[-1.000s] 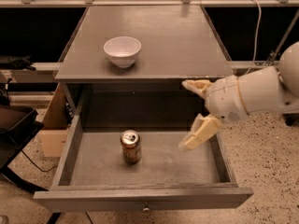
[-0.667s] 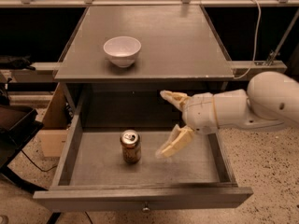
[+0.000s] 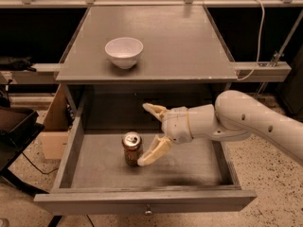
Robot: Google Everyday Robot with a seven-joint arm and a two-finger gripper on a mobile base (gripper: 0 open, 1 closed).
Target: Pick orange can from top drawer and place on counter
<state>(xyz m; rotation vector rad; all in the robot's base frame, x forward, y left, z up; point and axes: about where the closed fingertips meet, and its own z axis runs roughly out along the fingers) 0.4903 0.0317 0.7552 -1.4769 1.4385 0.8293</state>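
Note:
The orange can point(image 3: 132, 148) stands upright on the grey bottom of the open top drawer point(image 3: 189, 167), left of centre, its silver top showing. My gripper point(image 3: 149, 135) reaches in from the right on a white arm, just right of the can. Its two cream fingers are spread open; the lower finger point(image 3: 152, 152) is at the can's right side, the upper finger point(image 3: 154, 110) is behind and above it. Nothing is held. The grey counter point(image 3: 180, 41) lies above the drawer.
A white bowl point(image 3: 124, 52) sits on the counter's left half. A cardboard box point(image 3: 51, 126) and a dark chair point(image 3: 14, 131) stand left of the cabinet. A white cable point(image 3: 258, 37) hangs at the right. The drawer front has a small knob point(image 3: 148, 211).
My gripper has moved left across the drawer, from near its right wall to right beside the can, staying open. The can has not moved.

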